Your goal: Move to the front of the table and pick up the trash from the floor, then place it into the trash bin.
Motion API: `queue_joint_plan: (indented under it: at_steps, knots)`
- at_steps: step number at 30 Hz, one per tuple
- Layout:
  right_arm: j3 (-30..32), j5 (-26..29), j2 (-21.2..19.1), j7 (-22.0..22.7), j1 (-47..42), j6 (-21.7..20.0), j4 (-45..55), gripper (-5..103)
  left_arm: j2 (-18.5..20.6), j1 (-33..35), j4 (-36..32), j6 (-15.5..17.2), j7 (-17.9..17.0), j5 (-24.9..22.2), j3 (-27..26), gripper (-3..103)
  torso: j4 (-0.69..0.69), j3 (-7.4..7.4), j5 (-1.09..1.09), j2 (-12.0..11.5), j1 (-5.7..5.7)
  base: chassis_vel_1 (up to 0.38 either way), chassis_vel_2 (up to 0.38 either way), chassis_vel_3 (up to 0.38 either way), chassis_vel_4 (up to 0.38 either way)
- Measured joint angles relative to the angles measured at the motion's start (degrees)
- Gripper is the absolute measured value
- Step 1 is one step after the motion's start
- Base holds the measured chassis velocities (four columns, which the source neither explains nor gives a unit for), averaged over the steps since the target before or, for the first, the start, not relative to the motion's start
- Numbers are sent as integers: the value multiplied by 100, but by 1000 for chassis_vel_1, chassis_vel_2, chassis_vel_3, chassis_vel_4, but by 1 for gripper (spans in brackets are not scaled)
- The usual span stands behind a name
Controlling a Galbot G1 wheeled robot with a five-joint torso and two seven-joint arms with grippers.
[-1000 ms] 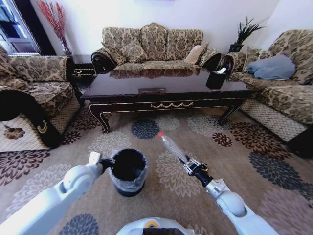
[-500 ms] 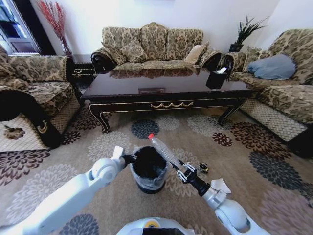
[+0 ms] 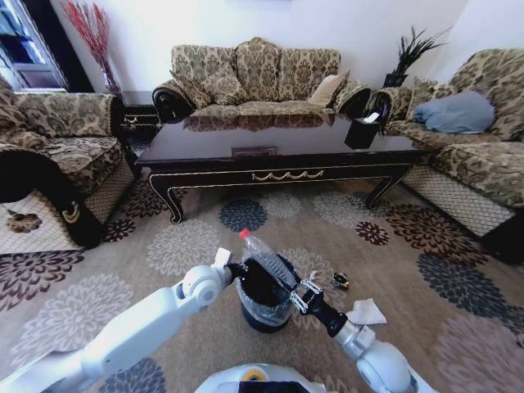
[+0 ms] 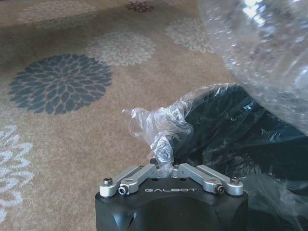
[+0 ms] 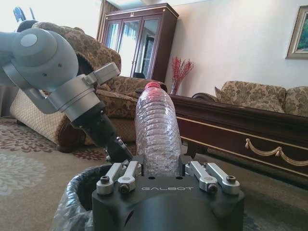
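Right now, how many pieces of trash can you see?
3: the bottle held by the right gripper over the trash bin; a white paper scrap and a small dark wrapper on the carpet. Others may be hidden.

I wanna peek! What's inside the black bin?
The bin holds a thin plastic liner, dark inside. The bottle held above covers part of the opening, so the bottom stays hidden.

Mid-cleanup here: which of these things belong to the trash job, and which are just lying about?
Job:
- bottle, in right tool
- trash bin, bag gripped by left tool
- paper scrap and dark wrapper on floor

Lying about:
- coffee table
- tissue box
- blue cushion
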Motion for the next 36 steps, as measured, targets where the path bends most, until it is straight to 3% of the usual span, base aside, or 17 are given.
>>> queue_joint_plan:
  at_steps: [3, 9, 15, 19, 26, 34, 36]
  knots:
    - [3, -13, 25, 6, 16, 9, -72, 50, 97, 116, -59, 9, -12, 16, -67, 3, 3, 0, 0, 0, 0, 0, 0, 0, 0]
    - [-11, 16, 22, 21, 67, -11, -87, 66, 175, 238, -117, 11, 7, 31, -245, 3, 3, 0, -1, 0, 0, 0, 0, 0, 0]
    - [-43, 18, 43, 46, 66, -44, -88, 93, -39, 363, 8, 12, 41, 169, -566, 3, 1, 0, -1, 0, 0, 0, 0, 0, 0]
    - [-9, 34, 44, 56, 36, -44, -87, 99, -44, 444, 9, 10, 65, 187, -652, 3, 0, 0, 0, 0, 0, 0, 0, 0, 0]
    - [155, 261, 71, 211, 217, -50, -404, 100, 79, 769, -53, 8, 141, 270, -1068, 3, 0, 0, -2, 0, 0, 0, 0, 0, 0]
    - [425, 878, 186, 712, 1291, -67, -2302, 100, 543, 1882, -321, -46, 310, 426, -2437, 3, 5, 0, 0, 0, 0, 0, 0, 0, 0]
    - [435, 944, 196, 743, 1371, -68, -2564, 100, 569, 1973, -344, -56, 323, 448, -2566, 3, 5, 0, 0, 0, 0, 0, 0, 0, 0]
